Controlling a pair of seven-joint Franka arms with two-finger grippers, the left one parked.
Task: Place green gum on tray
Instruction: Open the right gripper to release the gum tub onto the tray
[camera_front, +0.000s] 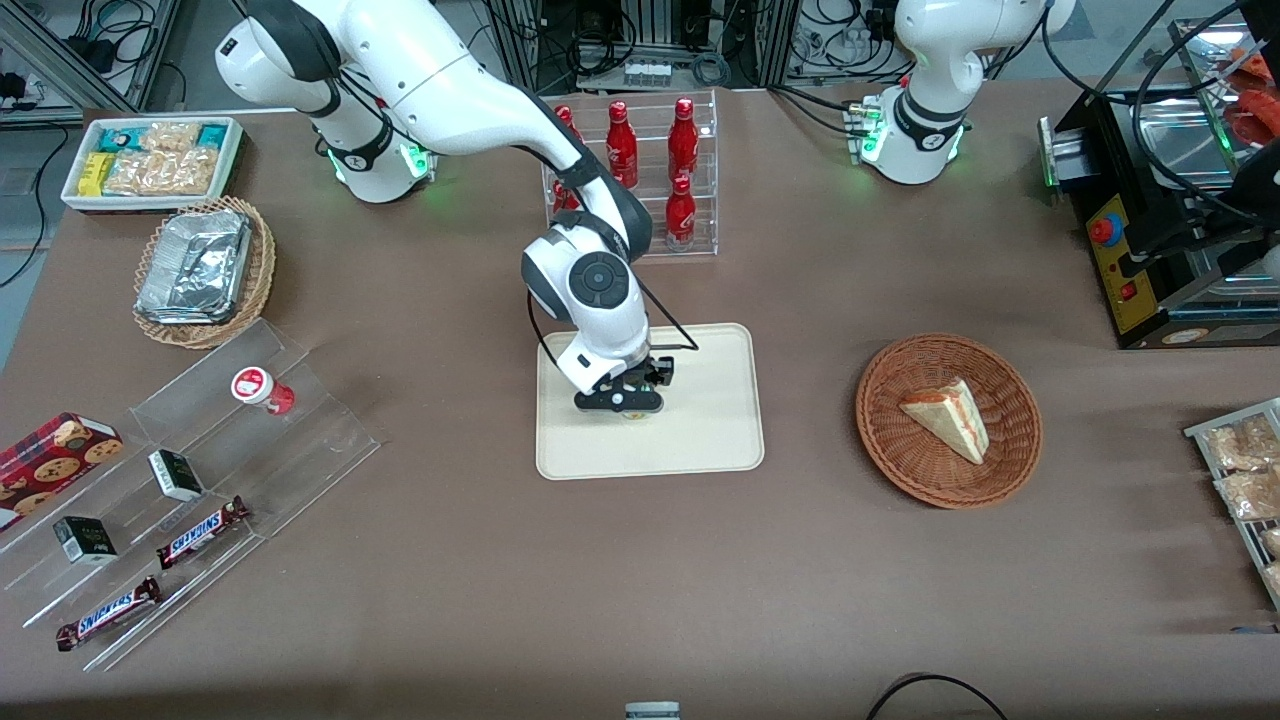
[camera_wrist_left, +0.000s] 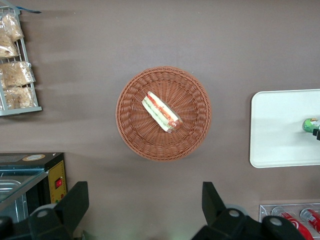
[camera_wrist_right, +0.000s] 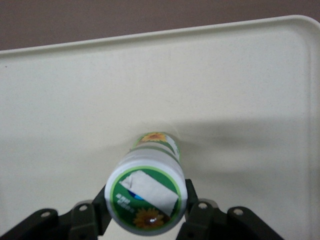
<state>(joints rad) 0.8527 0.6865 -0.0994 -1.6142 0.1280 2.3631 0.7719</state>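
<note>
The green gum (camera_wrist_right: 146, 197) is a small bottle with a white lid and a green-yellow label. It stands upright between my right gripper's fingers (camera_wrist_right: 192, 202), lid toward the wrist camera. Its base is at the surface of the cream tray (camera_wrist_right: 225, 90); I cannot tell whether it touches. In the front view the gripper (camera_front: 622, 405) hangs low over the middle of the tray (camera_front: 700, 430) and hides nearly all of the bottle. In the left wrist view the gum (camera_wrist_left: 310, 125) shows green over the tray (camera_wrist_left: 280, 130). The fingers are shut on the bottle's sides.
A red gum bottle (camera_front: 262, 390) and Snickers bars (camera_front: 200, 532) sit on a clear stepped shelf toward the working arm's end. A wicker basket with a sandwich (camera_front: 948, 418) lies beside the tray toward the parked arm. A rack of red bottles (camera_front: 650, 170) stands farther from the front camera.
</note>
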